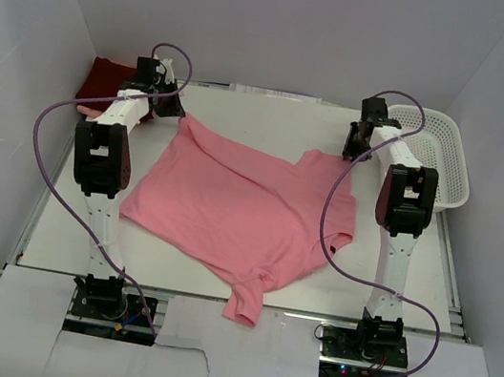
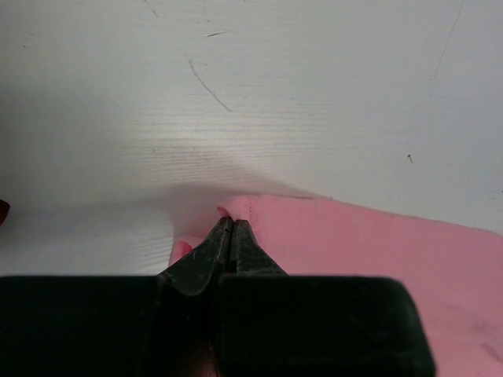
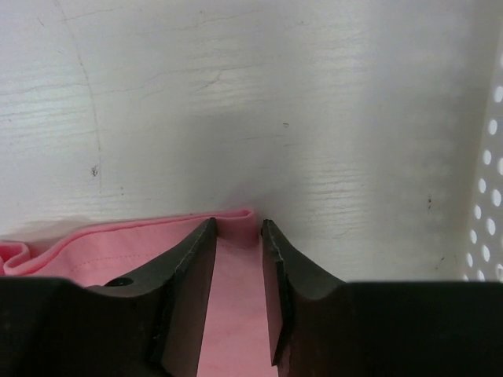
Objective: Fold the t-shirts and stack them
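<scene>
- White mesh basket [image 1: 438,160] – stands at the far right corner of the table, just beside the right arm. Only its own perforated floor and walls show inside. In the right wrist view a strip of its holed wall runs down the right edge.
- Salmon pink t-shirt [image 1: 239,208] – lies outside the basket, spread loosely over the middle of the table. Its two far corners are drawn out toward the two grippers, and one sleeve droops over the near table edge between the arm bases.
- Dark maroon t-shirt [image 1: 103,82] – a folded block in the far left corner, behind the left arm and apart from the pink one.
- Left gripper [image 2: 229,228] – jaws pressed together on the far left corner of the salmon pink t-shirt, with a small pucker of cloth poking out at the tips.
- Right gripper [image 3: 238,229] – jaws stand narrowly apart, astride the rolled edge at the shirt's far right corner. Pink cloth lies flat in the gap, and neither finger visibly clamps it.
- Table [image 1: 421,275] – white with a faint wood grain, marked by thin scratches and small dark specks in both wrist views.
- Room – plain white walls [image 1: 290,21] close in the back and both sides. Purple cables [image 1: 51,116] loop along each arm, and white sheeting covers the near edge around the bases.
</scene>
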